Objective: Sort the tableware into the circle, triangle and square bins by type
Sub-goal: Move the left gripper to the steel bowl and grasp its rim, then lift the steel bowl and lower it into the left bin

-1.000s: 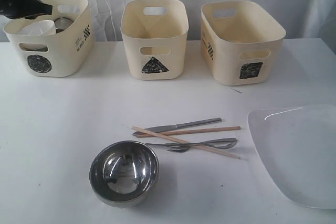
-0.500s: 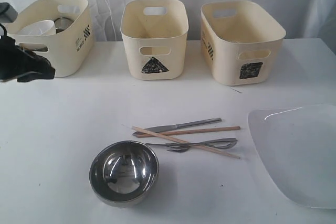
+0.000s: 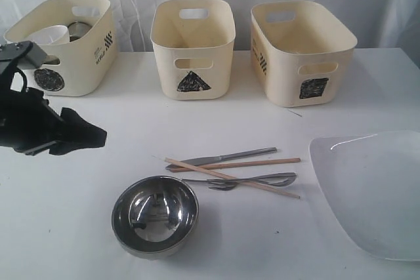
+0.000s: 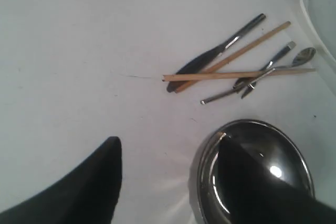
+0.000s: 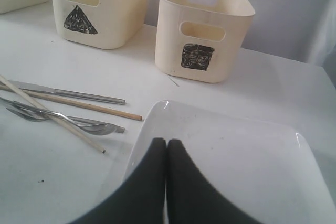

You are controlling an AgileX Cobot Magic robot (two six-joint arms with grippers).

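Note:
My left gripper (image 3: 92,137) hangs open and empty over the table, left of the steel bowl (image 3: 155,216). In the left wrist view one finger (image 4: 100,177) stands over bare table and the other over the steel bowl (image 4: 286,153). The knife (image 3: 223,158), two wooden chopsticks (image 3: 233,176), fork and spoon (image 3: 262,180) lie crossed in a heap at the middle. The large white plate (image 3: 371,191) lies at the right. My right gripper (image 5: 167,142) is shut with nothing in it, held well above the table top. A white bowl (image 3: 49,34) and a steel mug (image 3: 80,29) sit in the circle bin (image 3: 72,70).
The triangle bin (image 3: 193,47) and the square bin (image 3: 300,50) stand in the back row beside the circle bin. White curtains hang behind them. The plate stops short of the table's right front edge.
My left gripper has come away from the circle bin, moving forward and down to a spot left of the steel bowl. Nothing on the table has shifted.

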